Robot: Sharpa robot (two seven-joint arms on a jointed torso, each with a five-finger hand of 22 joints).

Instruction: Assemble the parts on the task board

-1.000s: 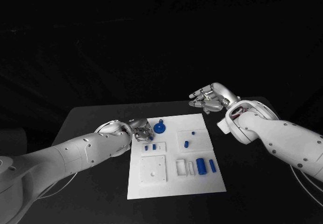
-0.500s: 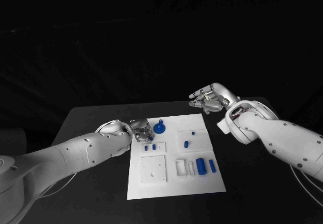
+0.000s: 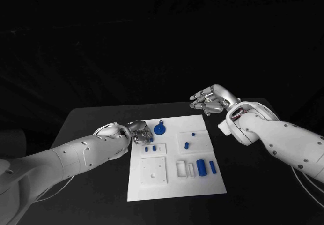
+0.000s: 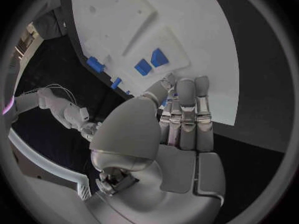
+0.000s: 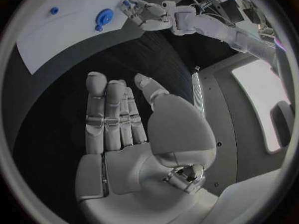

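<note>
The white task board (image 3: 172, 185) lies in the middle of the black table. A round blue part (image 3: 160, 128) sits at its far left, also seen from the right wrist (image 5: 104, 18). My left hand (image 3: 139, 131) hangs at the board's left edge beside that part. Its fingers lie together with the thumb (image 4: 159, 89) pressed against them, hiding anything between. Small blue pieces (image 4: 151, 61) lie on the board just beyond its fingertips. My right hand (image 3: 210, 100) is raised past the board's far right corner, flat, fingers together, holding nothing (image 5: 124, 119).
Two blue cylinders (image 3: 206, 167) lie near a white slot block (image 3: 183, 168) at the board's right. A raised white square (image 3: 153, 169) sits front left, and another (image 3: 191, 140) carries two small blue pieces. Bare black table surrounds the board.
My left hand has drifted slightly down and to the left along the board's edge. The right hand has stayed where it was.
</note>
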